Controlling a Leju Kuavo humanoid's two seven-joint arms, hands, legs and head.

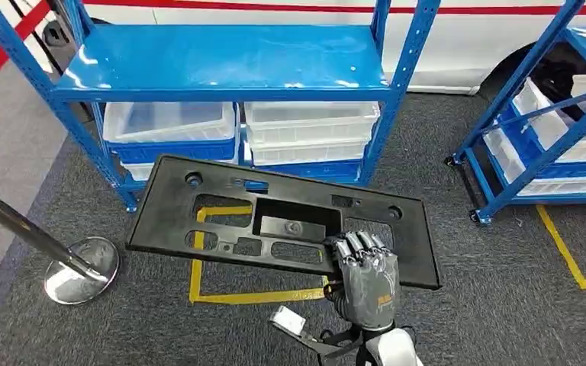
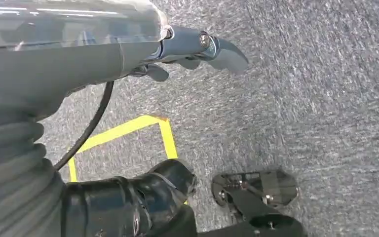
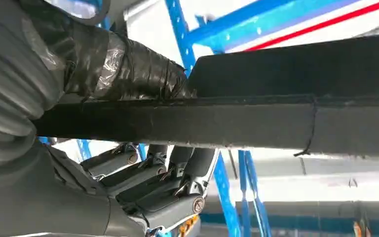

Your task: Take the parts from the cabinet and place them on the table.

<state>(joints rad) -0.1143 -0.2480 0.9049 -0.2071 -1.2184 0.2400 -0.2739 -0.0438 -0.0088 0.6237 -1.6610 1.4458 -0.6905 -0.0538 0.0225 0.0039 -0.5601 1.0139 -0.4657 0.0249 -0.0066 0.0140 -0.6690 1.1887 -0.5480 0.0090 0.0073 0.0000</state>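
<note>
Head view: our right hand (image 1: 368, 276) grips the black panel (image 1: 275, 221) before the blue rack (image 1: 221, 61); off-centre hold, we risk tipping.

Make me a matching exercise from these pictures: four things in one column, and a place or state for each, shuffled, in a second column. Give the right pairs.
Things
1. black panel
2. white bins
3. yellow tape
4. metal post

Places or states
A. stuck on the grey carpet as a square outline
B. held in the air by the right hand
C. stands on a round shiny base, left of the panel
D. on the blue rack, under its top shelf

Pairs: 1-B, 2-D, 3-A, 4-C
</note>
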